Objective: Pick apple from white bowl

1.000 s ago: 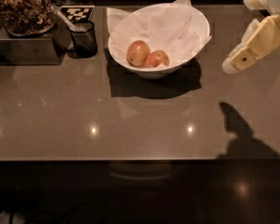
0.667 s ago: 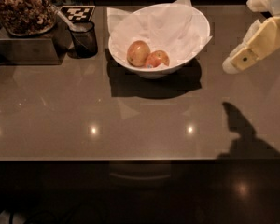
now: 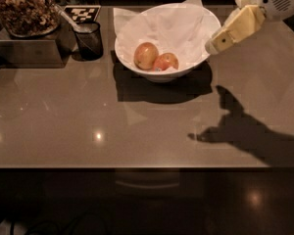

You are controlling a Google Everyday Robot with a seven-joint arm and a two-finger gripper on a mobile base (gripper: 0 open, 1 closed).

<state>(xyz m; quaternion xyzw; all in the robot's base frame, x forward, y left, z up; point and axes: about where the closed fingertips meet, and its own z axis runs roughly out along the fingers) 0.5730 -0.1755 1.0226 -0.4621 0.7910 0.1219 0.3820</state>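
Note:
The white bowl (image 3: pixel 159 75), wide and lined with crumpled white paper, stands at the back middle of the brown table. Two apples lie side by side in it. The apple (image 3: pixel 167 61), red-orange and smaller, is on the right; a paler yellow-gold apple (image 3: pixel 145 55) touches it on the left. My gripper (image 3: pixel 214 46), cream-coloured, reaches in from the upper right. Its tip hangs at the bowl's right rim, above the table and to the right of the apple. It holds nothing that I can see.
A small dark cup (image 3: pixel 89 40) with a utensil stands left of the bowl. Further left is a metal box (image 3: pixel 22 50) with a container of brown snacks (image 3: pixel 23 8) on it. A checkered marker (image 3: pixel 82 12) lies behind the cup. The table's front edge (image 3: pixel 147 167) runs across.
My gripper has moved left, from over the right side of the table to the bowl's right rim. Bowl and apples have not moved.

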